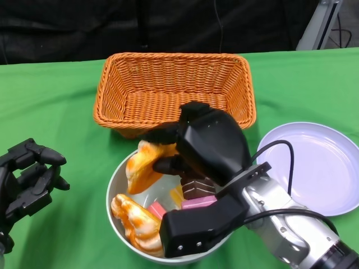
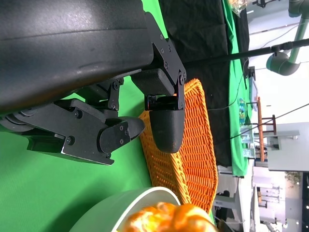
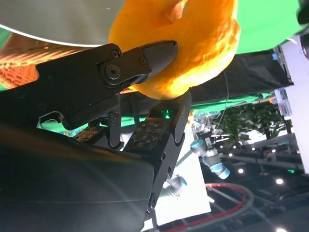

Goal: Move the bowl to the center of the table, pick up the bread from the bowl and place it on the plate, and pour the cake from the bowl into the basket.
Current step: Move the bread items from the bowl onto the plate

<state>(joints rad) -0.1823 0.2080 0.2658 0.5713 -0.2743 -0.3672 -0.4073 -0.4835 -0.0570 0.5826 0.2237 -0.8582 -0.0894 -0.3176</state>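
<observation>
Right hand (image 1: 193, 147) pinching glossy orange-yellow bread (image 1: 143, 166) over white bowl (image 1: 116, 185), pink-and-brown cake (image 1: 197, 193) beneath it, left hand (image 1: 28, 179) empty, fingers loosely curled.

Basket (image 1: 140, 84): woven wicker, rough, orange. Bench (image 1: 50, 101) w/ matt green cloth. Bowl (image 1: 115, 185): smooth, satin grey. Plate (image 1: 331, 168): smooth, pale, slight sheen. Bread (image 1: 143, 168): glossy glazed look. Right hand (image 1: 210, 143): black plastic shell, semi-gloss; forearm (image 1: 291, 224) brushed metal.
</observation>
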